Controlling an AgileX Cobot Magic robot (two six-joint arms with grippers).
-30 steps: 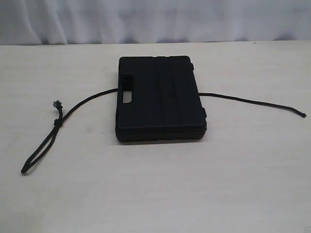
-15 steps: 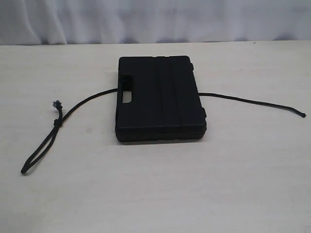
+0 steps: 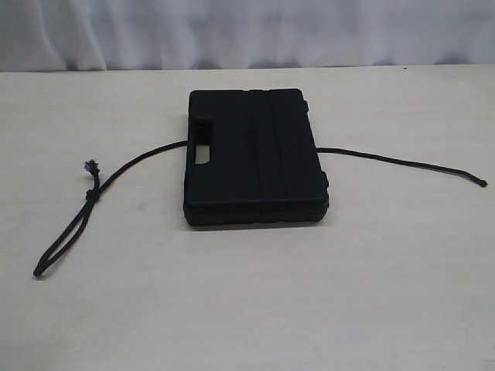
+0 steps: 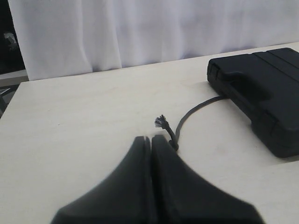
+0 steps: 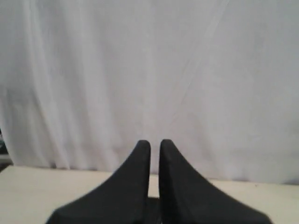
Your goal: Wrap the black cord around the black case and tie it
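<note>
The black case lies flat on the table, its handle cut-out toward the left. The black cord comes out from under both sides of it. Its left end holds a knotted loop and a frayed tip; the right run ends loose on the table. Neither gripper shows in the exterior view. In the left wrist view my left gripper is shut and empty, just short of the frayed tip, with the case beyond. My right gripper is shut but for a thin slit, holding nothing.
A white curtain hangs behind the table's far edge. The pale tabletop stretches wide in front of the case. In the left wrist view the table's side edge drops to a dark area.
</note>
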